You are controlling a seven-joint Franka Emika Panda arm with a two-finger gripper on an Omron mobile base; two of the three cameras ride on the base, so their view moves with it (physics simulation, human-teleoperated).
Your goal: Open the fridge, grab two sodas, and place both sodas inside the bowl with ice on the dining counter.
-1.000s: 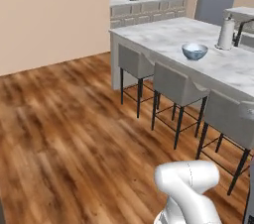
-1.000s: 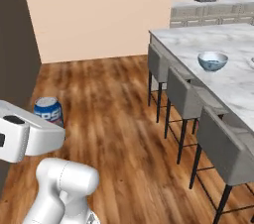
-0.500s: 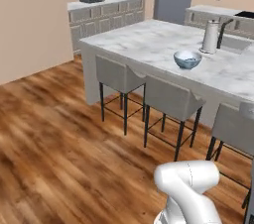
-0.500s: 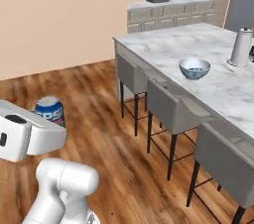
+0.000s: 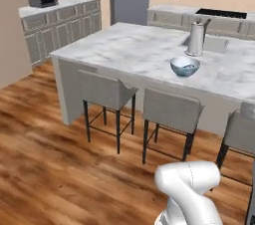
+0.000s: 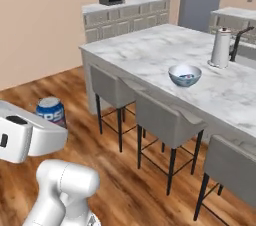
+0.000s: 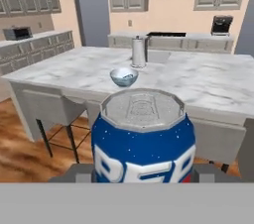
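The robot is carrying one soda can point(image 7: 143, 136) upright between its fingers, which are closing on the can's sides; in the right base view the same can point(image 6: 50, 111) is sitting at the end of the white hand, well apart from the dining counter surface point(image 6: 150, 50) and out over the wood floor point(image 6: 125, 170). The bowl with ice point(image 6: 184, 75) is resting on that surface just beyond the row of grey stools point(image 6: 162, 120), with the paper towel roll point(image 6: 220, 47) standing near it on the far side. Judging from this, the step in hand is bringing the can to the bowl, so the base should be closing in until the bowl is within reach, and the arm should be lifting the can above the stool backs and the surface edge before crossing. The can is best kept upright and lowered straight over the middle of the bowl, clear of the paper towel roll, then released low so it is not tipping the bowl. The can's label is showing large white letters on blue, reading as part of "PEPSI", with a red patch at the lower edge.
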